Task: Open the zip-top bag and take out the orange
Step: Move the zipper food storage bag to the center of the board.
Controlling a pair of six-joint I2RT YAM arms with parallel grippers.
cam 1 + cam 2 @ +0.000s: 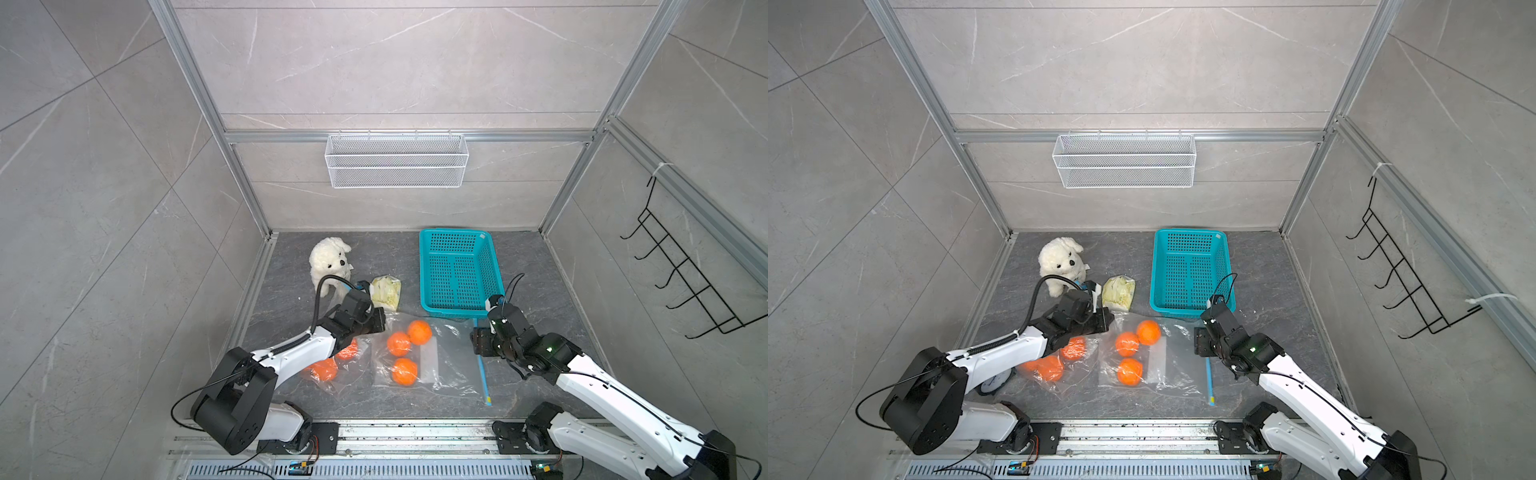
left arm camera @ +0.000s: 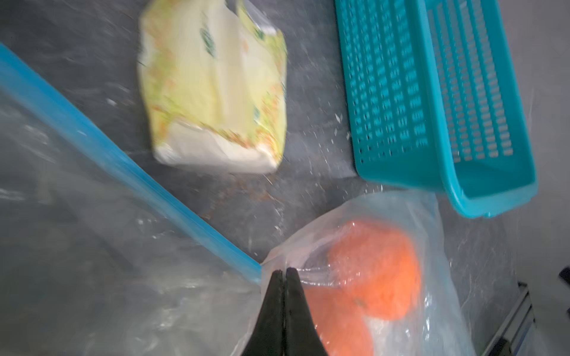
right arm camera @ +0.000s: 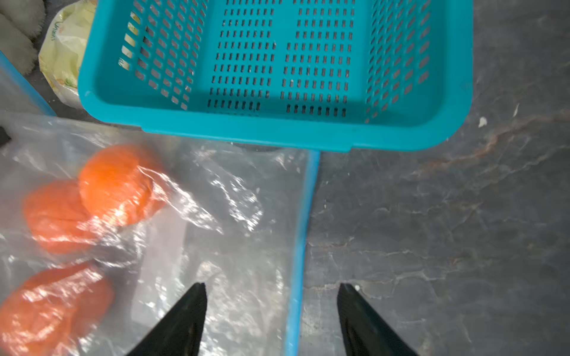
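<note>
Nearest the robot is the near end of the blue zip strip (image 1: pixel 484 386) on the clear zip-top bag (image 1: pixel 451 361), which lies flat on the dark tabletop (image 1: pixel 548 291). The right hand (image 3: pixel 271 288) is over that strip with its fingers apart and nothing gripped. One finger (image 3: pixel 185 317) is above the bag film and the other is above bare tabletop, with the strip running between them; can't tell if either touches. Three oranges (image 1: pixel 404 371) are inside the bag, to the left of the right hand and away from the zip side; the two farther ones touch each other. The left hand (image 2: pixel 285 272) has its fingers together, clamped on a pinch of the zip-top bag's film on the side opposite the zip. The closest orange is just beside its tips, under the film (left wrist view is blurry). A second bag (image 1: pixel 353 372), clear and also holding oranges, lies under the left forearm, nearer than the left hand and partly hidden. Another blue strip (image 2: pixel 123 160) ends right at the left hand's tips; unclear which bag it belongs to. Just beyond the left hand lies a yellow-green soft pack (image 1: pixel 386 293). Beyond the right hand is a teal basket (image 1: pixel 422 274), its near rim right at the bag's far edge. Farther past the left hand is a white plush dog (image 1: pixel 328 262). A white wire shelf (image 1: pixel 397 162) hangs on the back wall.
</note>
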